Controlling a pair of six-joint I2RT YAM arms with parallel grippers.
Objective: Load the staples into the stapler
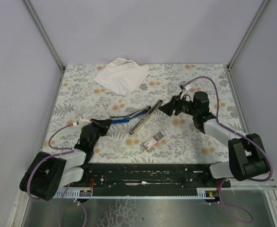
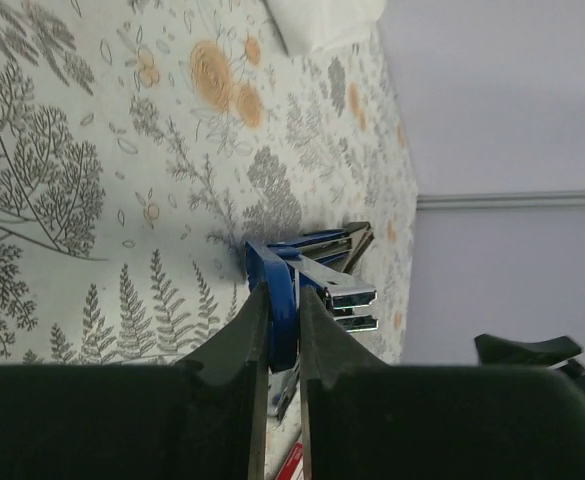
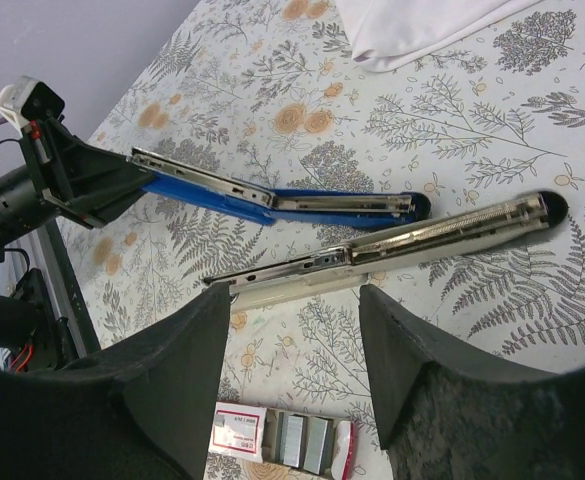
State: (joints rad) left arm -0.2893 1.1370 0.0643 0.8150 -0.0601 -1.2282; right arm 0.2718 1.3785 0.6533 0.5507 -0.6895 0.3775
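The left claw (image 1: 102, 124) is shut tight on the end of the blue stapler (image 1: 129, 117), which it holds up by that end, swung wide open. The right claw (image 1: 165, 108) is open and holds nothing, and it hangs just over the silver stapler (image 1: 145, 118) that lies beside the blue one. The staples (image 1: 155, 140) sit in their little open box near the front of the table, apart from both claws, so I think the job has only begun: a strip has yet to be picked up, put in and shut inside.
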